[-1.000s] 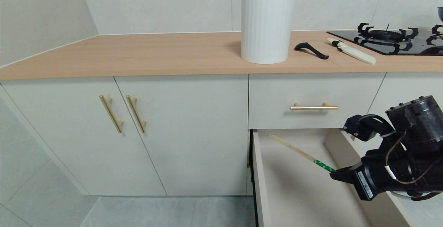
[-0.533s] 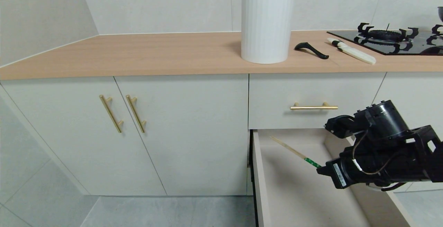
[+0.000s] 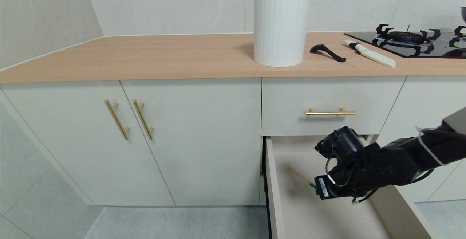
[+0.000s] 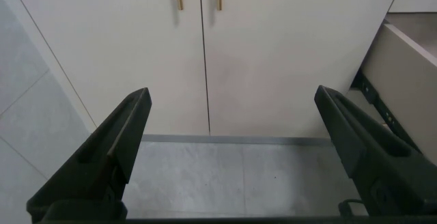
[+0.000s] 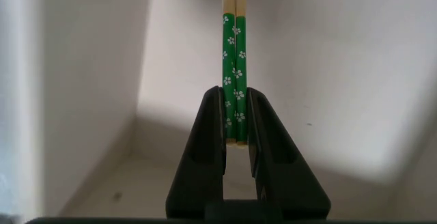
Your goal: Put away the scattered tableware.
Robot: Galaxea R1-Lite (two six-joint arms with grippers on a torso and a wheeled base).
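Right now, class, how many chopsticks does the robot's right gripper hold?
2. The first chopstick and second chopstick lie side by side, touching, green flowered ends clamped in the jaws of the right gripper, over the open drawer. A third could hide behind them.

A home kitchen. A wooden countertop (image 3: 145,57) tops pale cabinets (image 3: 153,140) with brass handles. A gas hob (image 3: 407,42) sits against tiled walls (image 3: 164,2).

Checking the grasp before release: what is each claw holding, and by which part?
Right claw grips the chopsticks by their green patterned end; left claw holds nothing.
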